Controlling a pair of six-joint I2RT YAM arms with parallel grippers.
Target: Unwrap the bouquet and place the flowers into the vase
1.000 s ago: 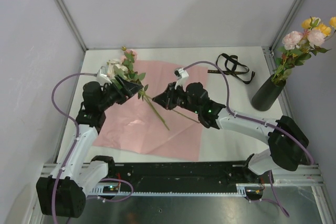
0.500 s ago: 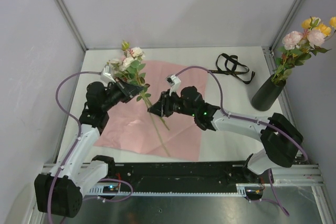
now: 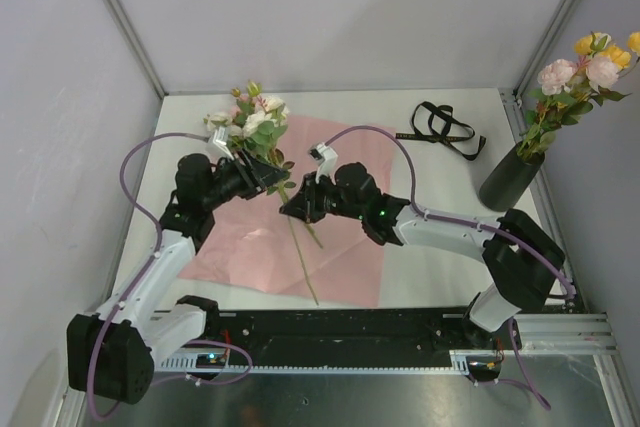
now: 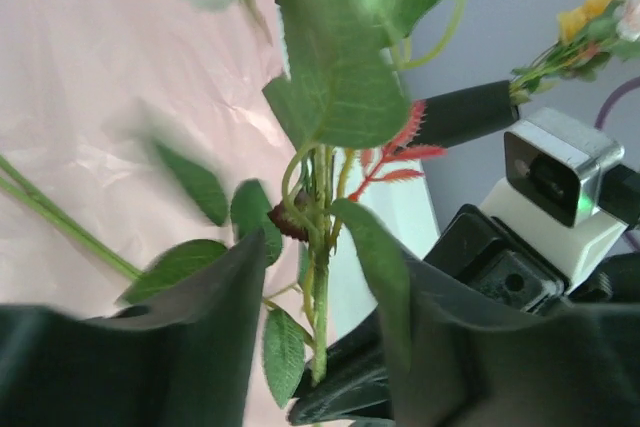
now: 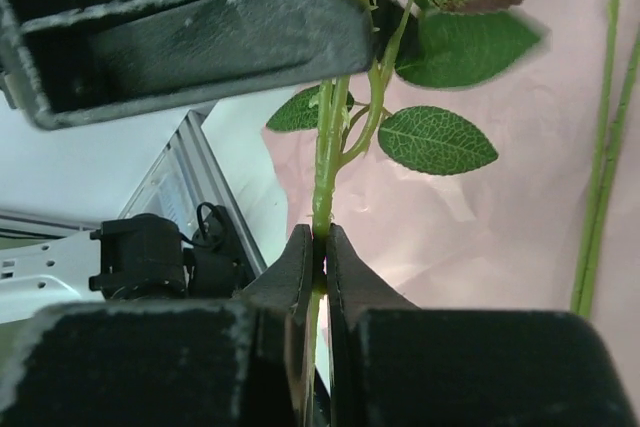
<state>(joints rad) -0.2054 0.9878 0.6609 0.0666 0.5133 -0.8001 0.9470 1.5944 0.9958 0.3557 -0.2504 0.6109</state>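
Observation:
The flowers (image 3: 250,119), pink and white blooms with green leaves, stand over the far left of the spread pink paper (image 3: 340,257). My right gripper (image 3: 288,209) is shut on a green stem (image 5: 325,162) of the bunch, just below the leaves; its jaws pinch it (image 5: 322,247). My left gripper (image 3: 275,179) is higher on the same stem (image 4: 322,307), open, with its fingers (image 4: 215,337) standing either side of it. Two more thin stems (image 5: 600,147) trail down across the paper. The dark vase (image 3: 508,179) at the right wall holds yellow and pink flowers (image 3: 585,62).
A black ribbon (image 3: 445,127) lies loose on the white table to the right of the paper, between the arms and the vase. Grey enclosure walls stand close on the left, back and right. The black rail (image 3: 340,332) with the arm bases runs along the near edge.
The bunch and my left gripper have shifted right. My right gripper has slid left to the stem just under the left gripper.

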